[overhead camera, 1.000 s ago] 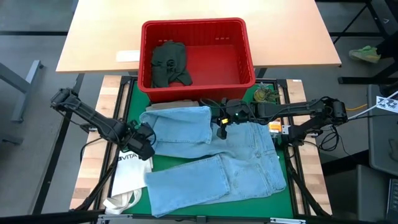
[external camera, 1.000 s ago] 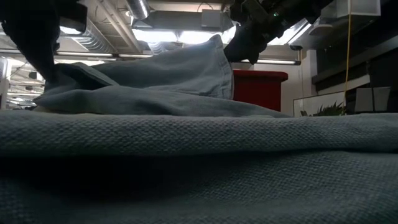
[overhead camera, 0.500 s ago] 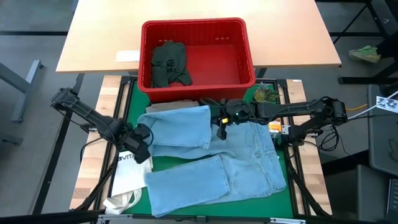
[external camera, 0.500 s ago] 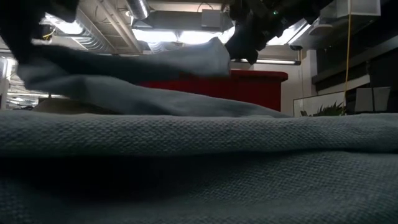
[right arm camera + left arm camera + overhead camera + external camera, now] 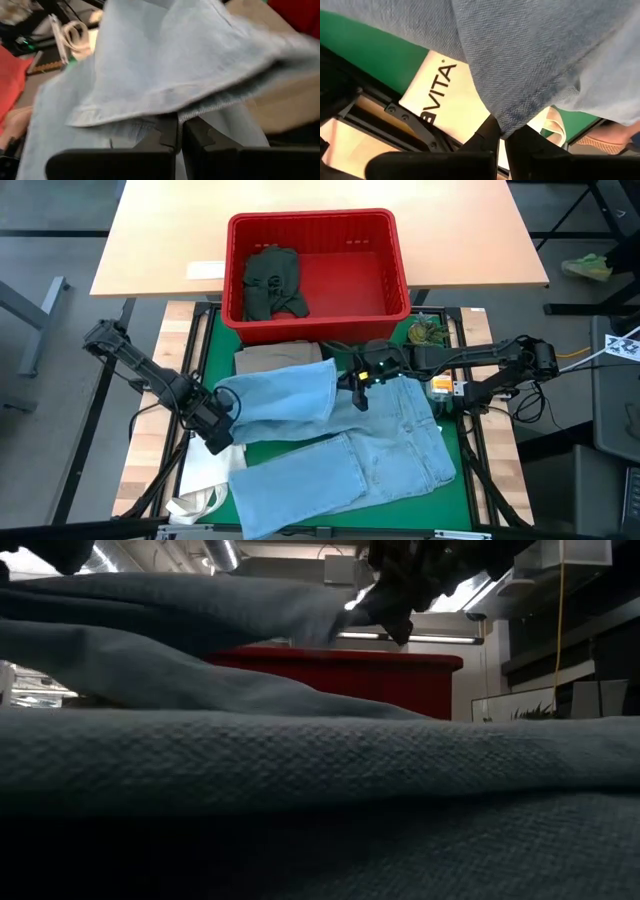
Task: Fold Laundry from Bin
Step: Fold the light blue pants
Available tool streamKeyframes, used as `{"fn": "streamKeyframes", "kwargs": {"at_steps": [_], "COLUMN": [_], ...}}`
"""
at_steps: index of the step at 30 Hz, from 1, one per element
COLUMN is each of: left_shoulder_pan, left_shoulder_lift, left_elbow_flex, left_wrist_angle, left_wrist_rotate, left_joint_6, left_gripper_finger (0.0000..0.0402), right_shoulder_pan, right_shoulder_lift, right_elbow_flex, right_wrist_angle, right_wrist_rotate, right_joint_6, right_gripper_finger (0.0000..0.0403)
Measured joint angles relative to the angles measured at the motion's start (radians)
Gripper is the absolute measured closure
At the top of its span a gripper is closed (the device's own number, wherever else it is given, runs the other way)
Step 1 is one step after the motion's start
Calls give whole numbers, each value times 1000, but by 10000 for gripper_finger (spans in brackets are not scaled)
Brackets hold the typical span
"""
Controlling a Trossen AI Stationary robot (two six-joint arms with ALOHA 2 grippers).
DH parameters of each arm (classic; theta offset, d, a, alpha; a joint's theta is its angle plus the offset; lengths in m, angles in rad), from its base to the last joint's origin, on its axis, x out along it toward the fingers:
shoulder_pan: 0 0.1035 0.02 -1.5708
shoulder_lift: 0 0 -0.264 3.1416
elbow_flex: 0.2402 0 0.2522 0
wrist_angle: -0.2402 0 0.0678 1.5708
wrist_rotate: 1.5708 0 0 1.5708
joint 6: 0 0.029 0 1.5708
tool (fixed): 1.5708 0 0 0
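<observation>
While the light blue jeans [image 5: 350,445] lie spread over the green mat [image 5: 212,340] mid-table, one leg is folded across at 10 o'clock. Red bin [image 5: 318,272] at 12 o'clock holds a dark green piece [image 5: 272,282]. Left gripper [image 5: 222,442] is clamped on the leg's folded end at 9; right gripper [image 5: 358,388] pinches the hem at centre.
</observation>
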Motion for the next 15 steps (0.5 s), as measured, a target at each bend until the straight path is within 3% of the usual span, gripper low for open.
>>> {"fn": "streamKeyframes", "kwargs": {"at_steps": [4, 10, 15], "left_shoulder_pan": [-17, -24, -25], "left_shoulder_lift": [0, 0, 0], "left_elbow_flex": [-17, -19, -19], "left_wrist_angle": [40, 155, 174], "left_wrist_rotate": [3, 20, -2], "left_joint_6": [-6, -1, -1], "left_gripper_finger": [385, 381, 346], "right_shoulder_pan": [0, 0, 0], "right_shoulder_lift": [0, 0, 0], "right_elbow_flex": [0, 0, 0], "right_wrist_angle": [-35, -49, -49], "right_wrist_rotate": [16, -70, -104], "right_joint_6": [0, 5, 28], "right_gripper_finger": [393, 393, 393]}}
